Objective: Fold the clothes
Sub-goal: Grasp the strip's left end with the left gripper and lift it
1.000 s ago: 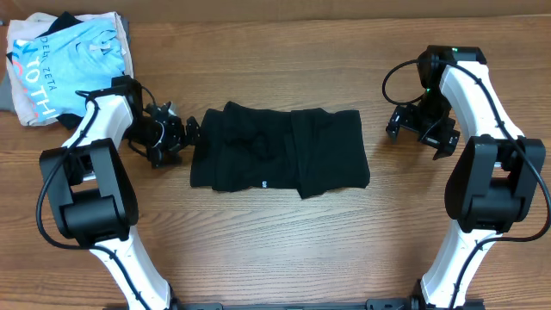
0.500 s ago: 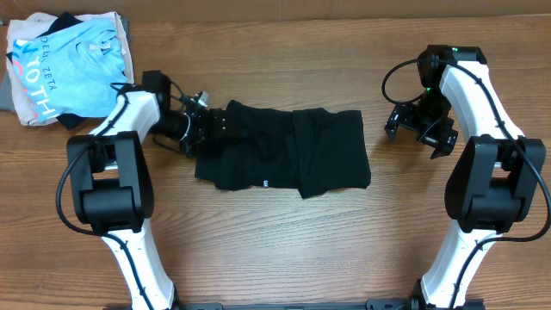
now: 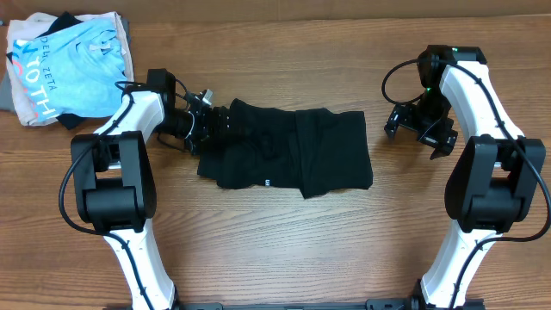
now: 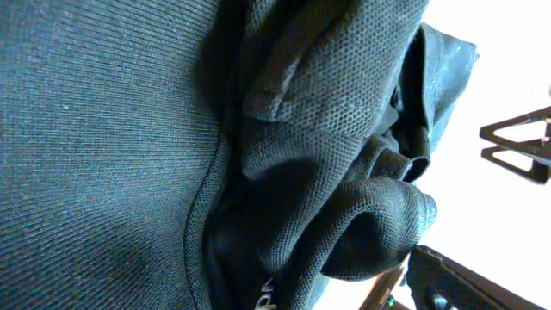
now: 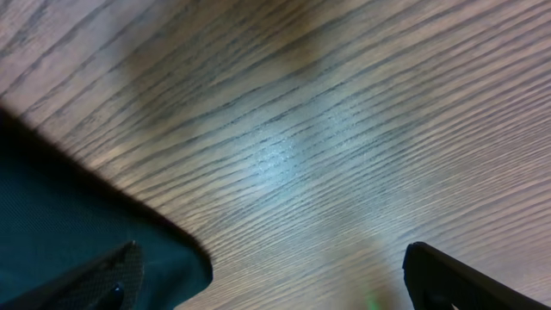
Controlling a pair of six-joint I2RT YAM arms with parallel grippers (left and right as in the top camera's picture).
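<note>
The black T-shirt [image 3: 288, 148] is judged soft and limp. Its bunched edge at the open left gripper [image 3: 211, 122] is recommended. The right gripper [image 3: 417, 138] is found open, empty.

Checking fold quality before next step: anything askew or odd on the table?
Yes. The black T-shirt is not square: its right folded panel sits slanted, with a corner poking past the bottom edge. Its upper left edge is bunched into wrinkles at the open left hand. No damage visible.

Overhead above whole table [image 3: 284, 250], left wrist tight against black T-shirt [image 4: 103, 129], right wrist low at its edge
</note>
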